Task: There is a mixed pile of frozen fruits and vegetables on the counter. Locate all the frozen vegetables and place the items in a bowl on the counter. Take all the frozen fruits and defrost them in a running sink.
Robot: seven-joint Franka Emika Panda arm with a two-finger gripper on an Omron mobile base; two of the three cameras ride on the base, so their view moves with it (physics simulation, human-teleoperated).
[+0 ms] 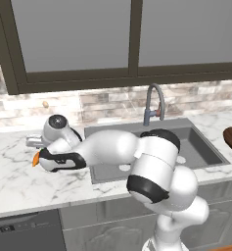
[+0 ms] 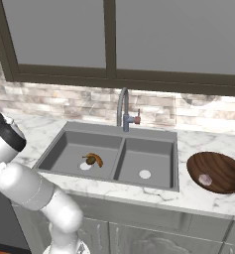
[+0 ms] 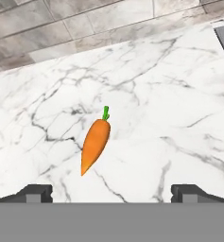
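Carrot (image 3: pixel 95 144) is seen lying alone on the counter (image 3: pixel 179 108), left of the sink (image 2: pixel 153 144), below the wide-open, empty gripper (image 3: pixel 111 193). Only it is judged left: banana (image 2: pixel 95 158) and kiwi (image 2: pixel 89 160) are shown in the left basin, the bulb (image 2: pixel 205 179) in the bowl (image 2: pixel 223 166), by the right base view alone.

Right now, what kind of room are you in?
A kitchen, by the look of it: a double-basin sink with a gooseneck tap is set into a marble-look counter under a window, with a wooden bowl and a carrot on the worktop.
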